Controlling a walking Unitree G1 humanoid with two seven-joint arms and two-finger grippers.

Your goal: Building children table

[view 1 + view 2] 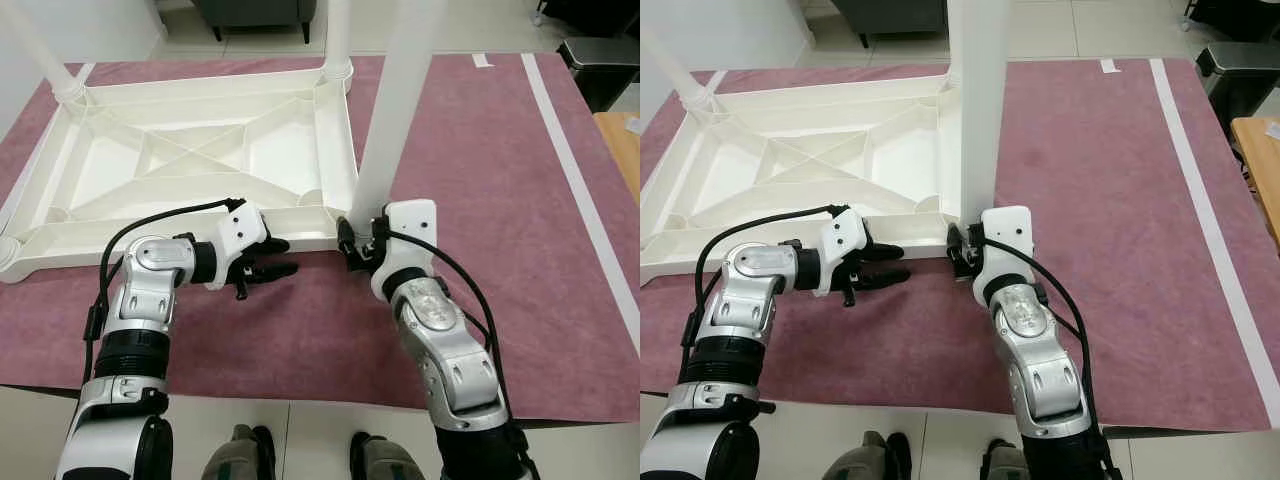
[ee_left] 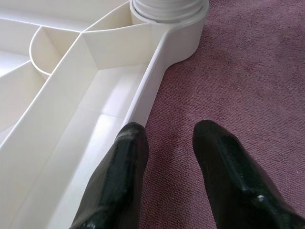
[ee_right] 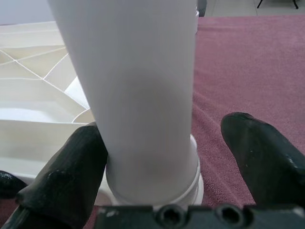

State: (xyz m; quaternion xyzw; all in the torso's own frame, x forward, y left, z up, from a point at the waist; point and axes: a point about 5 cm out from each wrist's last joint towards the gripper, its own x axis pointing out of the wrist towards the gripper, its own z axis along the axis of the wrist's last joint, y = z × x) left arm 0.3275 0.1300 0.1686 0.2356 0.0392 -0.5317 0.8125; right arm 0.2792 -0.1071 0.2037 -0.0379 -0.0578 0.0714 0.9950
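Straddling the smooth white cylindrical leg (image 3: 143, 95), right pincer (image 3: 167, 157) gapes; left pincer (image 2: 176, 162) apart.

Lying on 1 purple rug (image 1: 480, 180): 1 white upturned tabletop (image 1: 200, 160) w/ 3 legs (image 1: 385, 110) showing upright. 2 grippers: left (image 1: 275, 258), right (image 1: 350, 245).

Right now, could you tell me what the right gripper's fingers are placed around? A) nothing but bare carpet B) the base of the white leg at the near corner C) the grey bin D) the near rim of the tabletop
B: the right gripper has its open fingers on either side of the white leg, just above the corner socket of the upturned tabletop.
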